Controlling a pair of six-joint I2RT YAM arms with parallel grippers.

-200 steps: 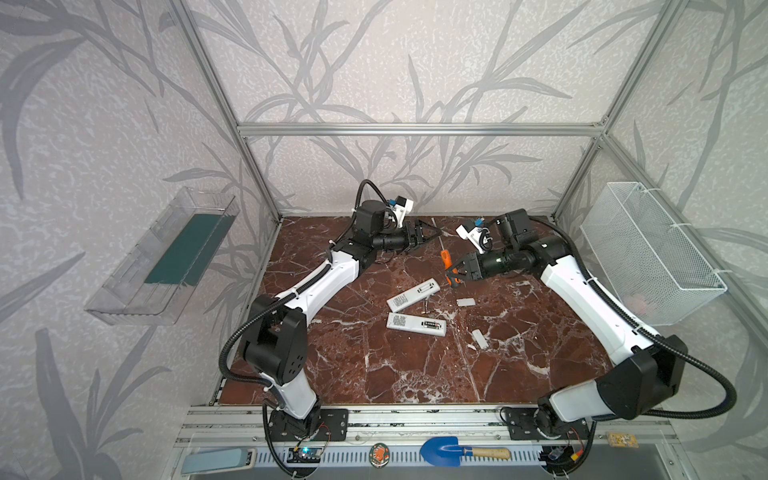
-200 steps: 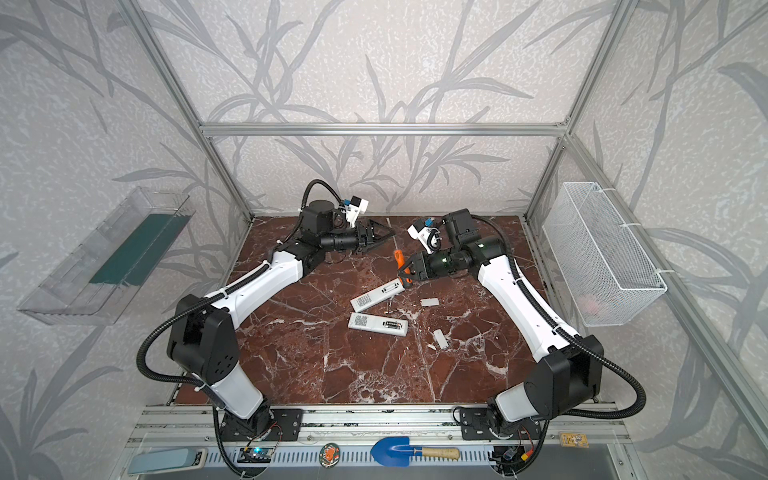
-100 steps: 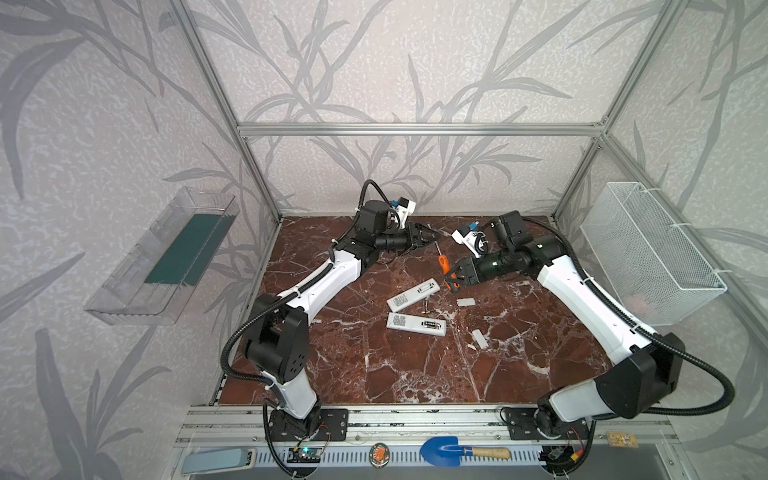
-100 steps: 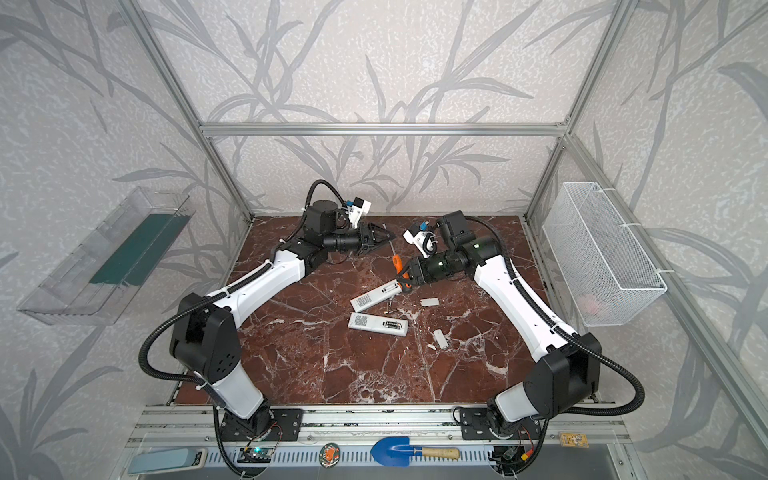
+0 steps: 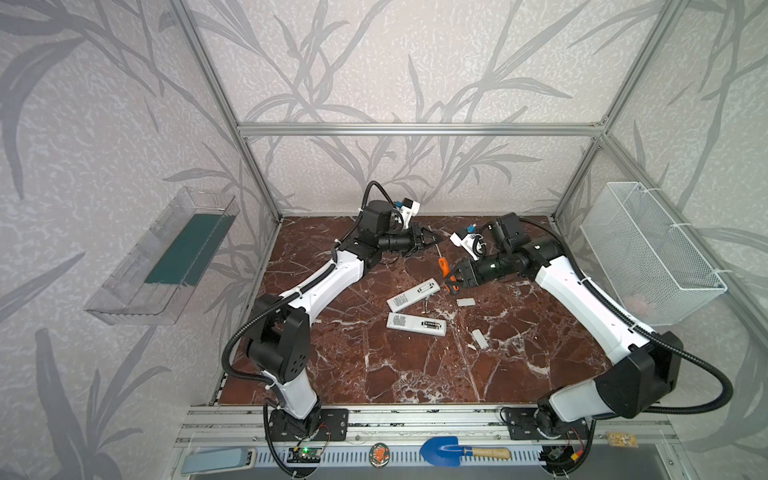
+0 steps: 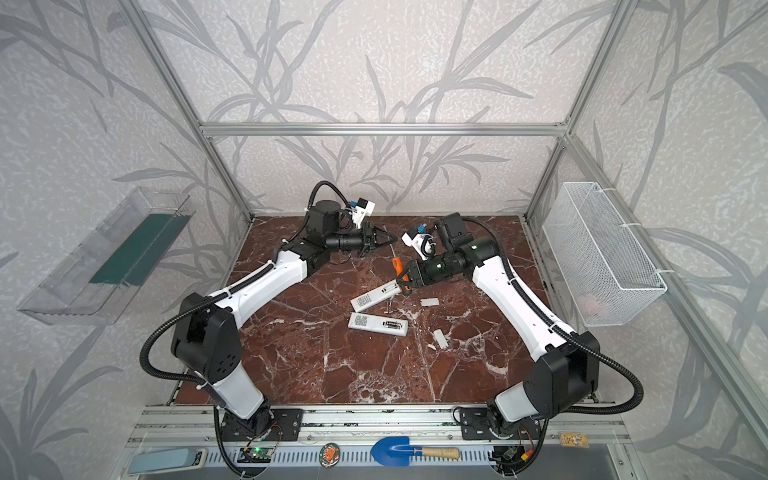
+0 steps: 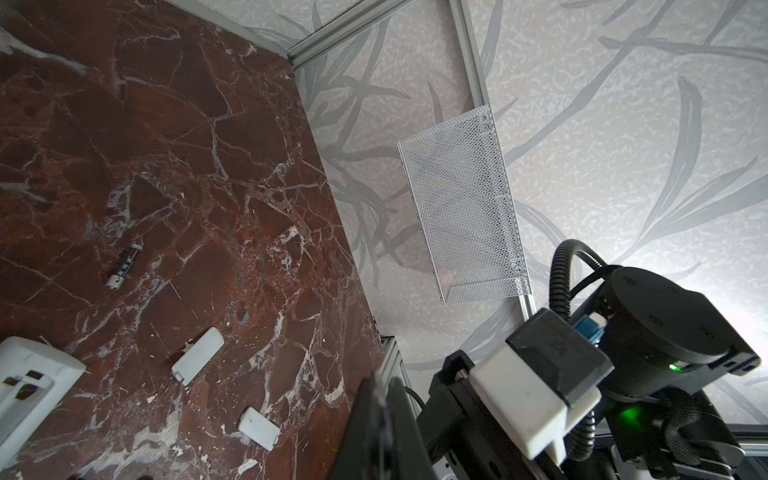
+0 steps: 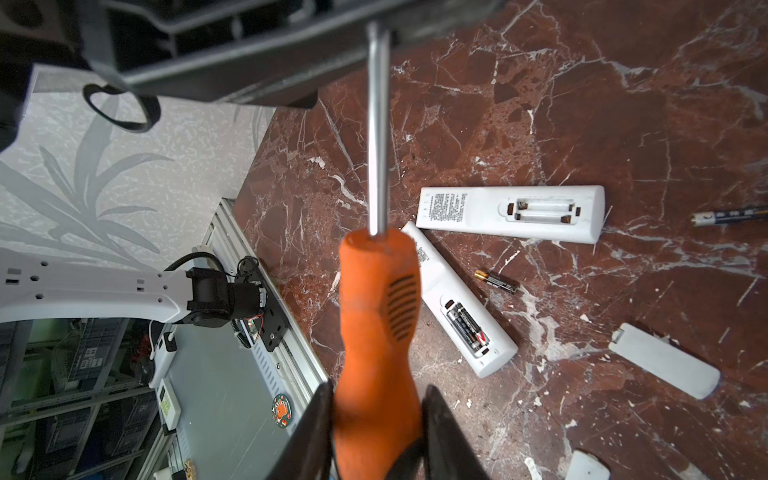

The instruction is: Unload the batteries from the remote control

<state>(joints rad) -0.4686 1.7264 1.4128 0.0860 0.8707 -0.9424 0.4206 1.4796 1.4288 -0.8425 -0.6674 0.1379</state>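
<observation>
**Two cells out, one remote loaded**

The bare remote (image 5: 413, 295) lies back-up on the marble counter (image 5: 374, 374). The right wrist view shows its battery bay empty. Just beside it, on the side toward the front rail, lies the second remote (image 5: 417, 325), with batteries (image 8: 465, 324) seated in its open bay.

One loose battery (image 8: 496, 281) rests on the counter between the two remotes. Another battery (image 8: 731, 216) lies past the bare remote's bay end, apart from it.

Two white covers lie off that same end, one (image 5: 465, 302) close by and the other (image 5: 480, 338) farther toward the front rail.

The right gripper (image 8: 378, 399) is clamped on the orange handle of a screwdriver (image 8: 374, 299), just beside the bare remote's bay end. The steel shaft runs away from that remote toward the back wall.

The shaft's tip meets the left gripper (image 5: 435, 240), which is clenched tight. Whether it actually pinches the tip cannot be told.
</observation>
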